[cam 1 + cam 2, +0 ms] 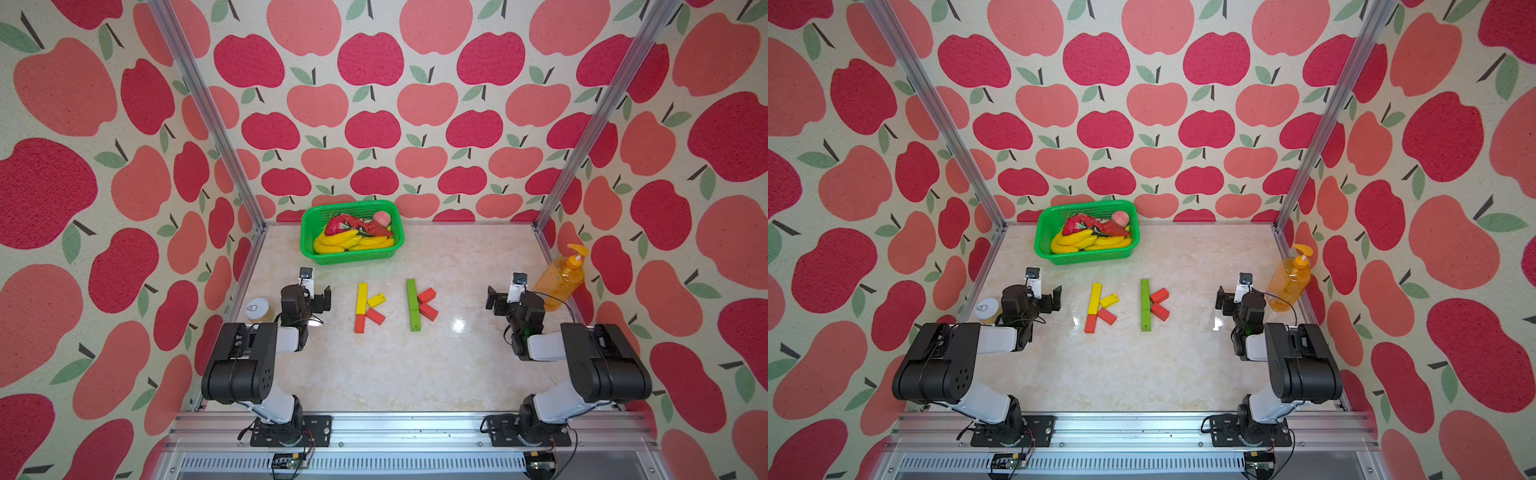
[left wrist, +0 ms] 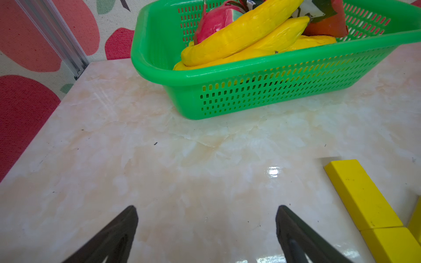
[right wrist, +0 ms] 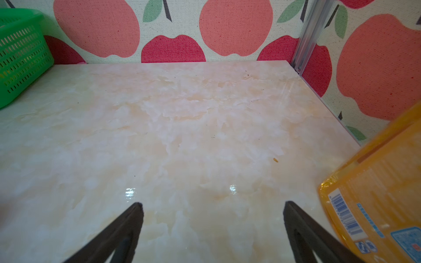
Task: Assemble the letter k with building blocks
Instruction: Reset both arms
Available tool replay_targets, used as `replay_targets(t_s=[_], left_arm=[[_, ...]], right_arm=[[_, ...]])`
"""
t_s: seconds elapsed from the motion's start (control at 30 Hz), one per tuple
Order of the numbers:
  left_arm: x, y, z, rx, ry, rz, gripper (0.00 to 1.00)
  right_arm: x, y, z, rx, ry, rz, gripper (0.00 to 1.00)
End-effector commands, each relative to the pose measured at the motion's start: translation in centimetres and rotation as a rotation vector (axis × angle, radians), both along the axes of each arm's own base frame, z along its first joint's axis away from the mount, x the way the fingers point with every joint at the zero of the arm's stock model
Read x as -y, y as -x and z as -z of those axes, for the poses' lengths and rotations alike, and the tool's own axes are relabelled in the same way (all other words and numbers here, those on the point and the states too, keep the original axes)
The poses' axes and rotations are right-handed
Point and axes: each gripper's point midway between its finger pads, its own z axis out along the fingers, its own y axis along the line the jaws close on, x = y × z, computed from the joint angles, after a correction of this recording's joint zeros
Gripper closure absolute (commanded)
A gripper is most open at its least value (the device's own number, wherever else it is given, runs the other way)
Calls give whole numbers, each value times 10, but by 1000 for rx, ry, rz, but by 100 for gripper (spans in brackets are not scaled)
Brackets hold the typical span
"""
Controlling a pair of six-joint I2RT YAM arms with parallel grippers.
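Centrally, the building blocks (image 1: 376, 316) lie as two k-figures, stems running away from the arm bases. The yellow-red figure (image 1: 362, 297) is nearer the left gripper (image 1: 325, 300), the green-red figure (image 1: 412, 303) nearer the right gripper (image 1: 492, 299). Both grippers are spread, empty. Assembly seemingly complete.

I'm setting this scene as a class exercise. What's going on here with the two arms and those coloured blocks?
Nothing is being handled right now. Two letters lie assembled on the table: a yellow-and-red block K nearer the left arm and a green-and-red block K nearer the right. The left gripper and right gripper sit off to either side, jaws open and empty.
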Motion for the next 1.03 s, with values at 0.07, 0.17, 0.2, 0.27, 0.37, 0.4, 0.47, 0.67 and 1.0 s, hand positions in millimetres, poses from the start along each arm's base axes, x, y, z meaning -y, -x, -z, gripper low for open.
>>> replay_targets(t_s=[0.07, 0.17, 0.2, 0.27, 0.37, 0.4, 0.47, 0.67, 1.0], left_arm=[[3, 1, -1, 9, 18, 12, 2], [3, 1, -1, 8, 18, 13, 2], [3, 1, -1, 9, 19, 13, 2], [3, 0, -1, 10, 18, 13, 2], [-6, 0, -1, 4, 28, -36, 2], [-11, 1, -2, 6, 28, -65, 2], [-13, 1, -3, 11, 24, -87, 2], [13, 3, -3, 14, 23, 80, 2], [5, 0, -1, -4, 31, 36, 2]], right_arm=[[-2, 1, -10, 49, 23, 3, 1], [-1, 4, -13, 77, 36, 15, 1], [-1, 4, -13, 76, 35, 16, 1], [10, 9, -17, 108, 35, 96, 1], [30, 18, -19, 138, -38, 159, 1], [31, 19, -19, 135, -47, 158, 1], [28, 17, -19, 137, -37, 147, 1], [-11, 2, -9, 38, -16, -88, 1], [-9, -1, -8, 26, -5, -69, 1]])
